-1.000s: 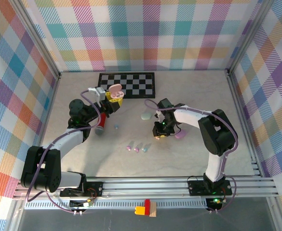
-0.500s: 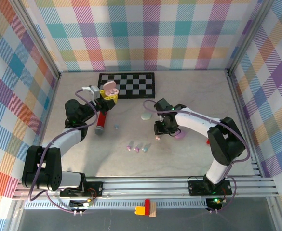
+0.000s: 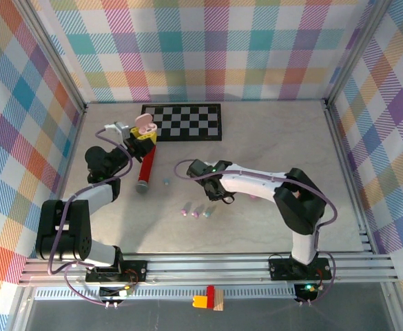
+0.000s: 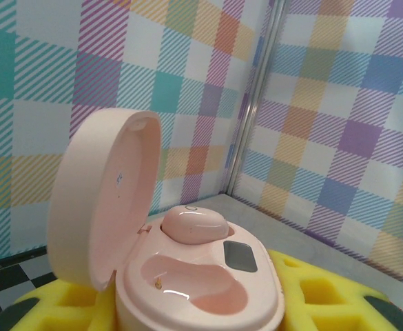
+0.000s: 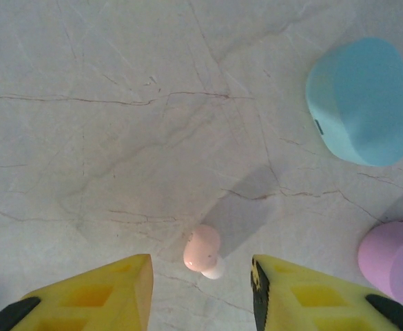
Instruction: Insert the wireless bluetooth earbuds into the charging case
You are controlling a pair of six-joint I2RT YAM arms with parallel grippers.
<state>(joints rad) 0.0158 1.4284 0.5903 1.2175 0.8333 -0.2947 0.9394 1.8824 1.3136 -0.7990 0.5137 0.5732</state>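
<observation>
Two earbuds have my attention. The seated pink earbud (image 4: 193, 224) rests in the far socket of the pink charging case (image 4: 208, 303). Its lid is swung up and the near socket is bare. My left fingers (image 4: 325, 300) pinch that case from both sides, toward the far left of the tabletop (image 3: 277, 138), beside the checkered mat (image 3: 187, 122). The loose pink earbud (image 5: 202, 249) lies on the tabletop between my right fingers (image 5: 98, 289), which stand spread, clear of it on either side. A blue case (image 5: 363, 100) and a lilac case (image 5: 390, 258) lie near it. A row of three earbuds (image 3: 195, 214) sits toward the near edge, about midway along.
</observation>
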